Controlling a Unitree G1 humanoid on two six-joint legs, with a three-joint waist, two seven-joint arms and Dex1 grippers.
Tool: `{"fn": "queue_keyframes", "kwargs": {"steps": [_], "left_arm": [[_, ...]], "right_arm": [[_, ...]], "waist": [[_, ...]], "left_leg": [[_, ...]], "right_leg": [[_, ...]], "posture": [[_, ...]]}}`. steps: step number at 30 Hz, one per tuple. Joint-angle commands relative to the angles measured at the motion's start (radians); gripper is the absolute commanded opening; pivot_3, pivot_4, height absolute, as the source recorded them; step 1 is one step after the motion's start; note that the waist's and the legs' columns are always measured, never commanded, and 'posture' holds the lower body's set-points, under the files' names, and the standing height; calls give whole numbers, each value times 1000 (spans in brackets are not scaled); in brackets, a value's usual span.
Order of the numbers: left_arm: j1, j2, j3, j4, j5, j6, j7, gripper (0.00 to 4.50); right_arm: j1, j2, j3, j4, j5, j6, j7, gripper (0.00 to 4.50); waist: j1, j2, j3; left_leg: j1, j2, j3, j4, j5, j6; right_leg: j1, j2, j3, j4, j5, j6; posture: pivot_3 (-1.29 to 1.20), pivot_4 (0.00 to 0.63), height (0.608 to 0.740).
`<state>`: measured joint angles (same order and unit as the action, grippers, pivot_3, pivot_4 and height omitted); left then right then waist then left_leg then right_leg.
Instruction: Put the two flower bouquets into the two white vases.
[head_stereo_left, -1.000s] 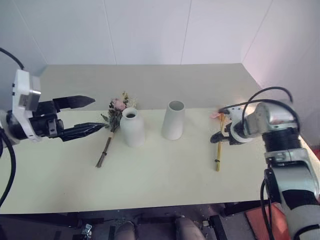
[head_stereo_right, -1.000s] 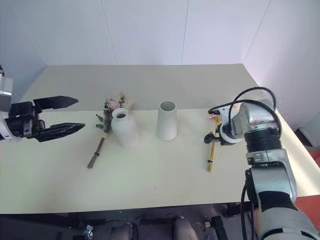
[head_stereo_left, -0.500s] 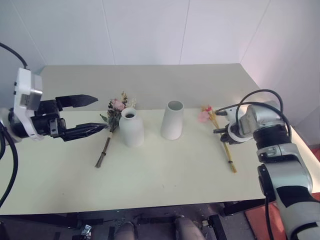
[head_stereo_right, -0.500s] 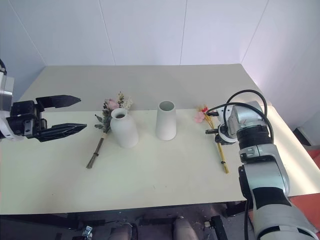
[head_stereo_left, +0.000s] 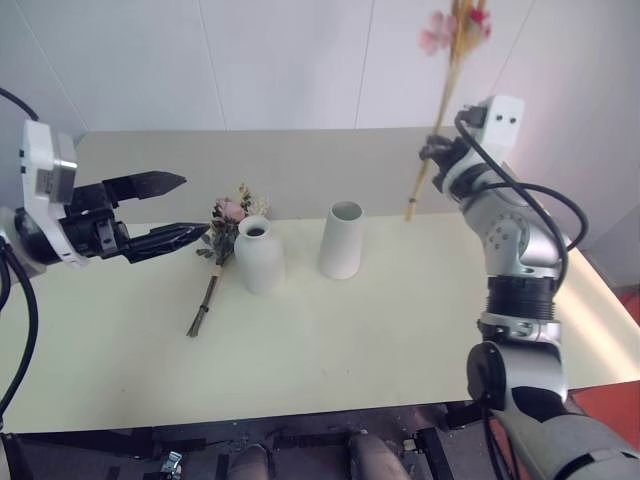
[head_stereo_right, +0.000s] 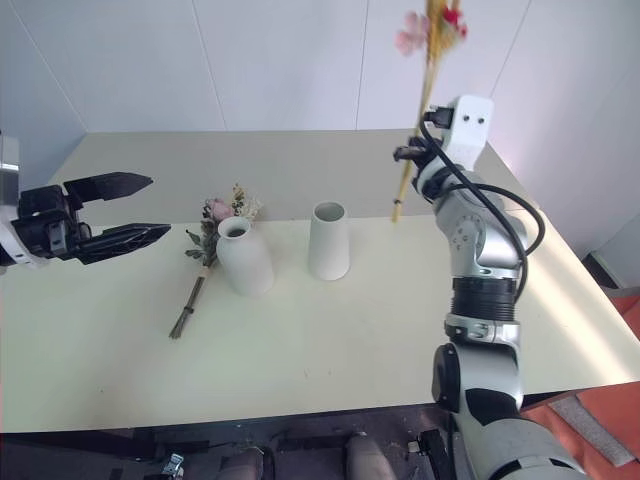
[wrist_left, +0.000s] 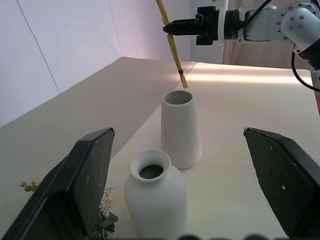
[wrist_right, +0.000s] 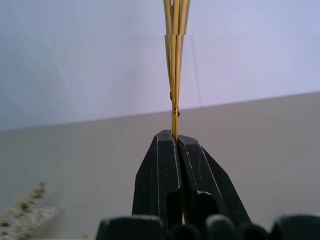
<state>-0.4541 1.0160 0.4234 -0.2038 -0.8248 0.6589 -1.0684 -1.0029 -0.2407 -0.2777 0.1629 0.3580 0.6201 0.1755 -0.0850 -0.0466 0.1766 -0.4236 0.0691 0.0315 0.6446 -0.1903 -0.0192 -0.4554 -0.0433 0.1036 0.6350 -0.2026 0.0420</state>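
So neither vase is filled yet! The right gripper (head_stereo_left: 432, 152) is clamped on the slim yellow bunch (head_stereo_left: 447, 75), held aloft, upright, pink flower on top, its stem end hanging above the table (head_stereo_left: 330, 330) just right of the tapered vase (head_stereo_left: 342, 240). The bushy bouquet (head_stereo_left: 222, 240) lies flat, its blooms behind the bottle vase (head_stereo_left: 259, 255). The left gripper (head_stereo_left: 165, 208) hovers level, jaws wide and empty, pointing at those blooms.
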Motion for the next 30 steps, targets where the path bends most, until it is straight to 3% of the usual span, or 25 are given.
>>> {"fn": "queue_keyframes", "kwargs": {"steps": [1,21,26,27,30], "left_arm": [[-29,0,9,-2,-8,4,27,4500],[29,15,59,-50,-26,31,46,4500],[24,11,58,-54,-28,35,50,4500],[24,11,57,-54,-28,35,51,4500],[27,12,58,-57,-30,37,53,4500]], "right_arm": [[-35,44,24,-73,46,-119,65,71],[59,103,125,-174,100,-109,127,71],[134,101,184,-128,32,-174,141,71],[147,99,193,-125,20,-186,144,544],[210,80,229,-155,-12,-226,182,1374]], "waist": [[-1,0,0],[-12,0,0],[-12,0,0],[-12,0,0],[-12,0,0]], "left_leg": [[0,0,0,0,0,0],[1,0,-4,0,0,0],[1,0,-4,0,0,0],[1,0,-4,0,0,0],[1,0,-4,0,0,0]], "right_leg": [[0,0,0,0,0,0],[0,0,-4,7,-2,-3],[0,0,-4,7,-2,-3],[0,0,-4,7,-2,-3],[0,0,-4,7,-2,-3]], "posture": [[0,150,740],[0,150,740],[0,150,740],[0,150,740],[0,150,740]]}}
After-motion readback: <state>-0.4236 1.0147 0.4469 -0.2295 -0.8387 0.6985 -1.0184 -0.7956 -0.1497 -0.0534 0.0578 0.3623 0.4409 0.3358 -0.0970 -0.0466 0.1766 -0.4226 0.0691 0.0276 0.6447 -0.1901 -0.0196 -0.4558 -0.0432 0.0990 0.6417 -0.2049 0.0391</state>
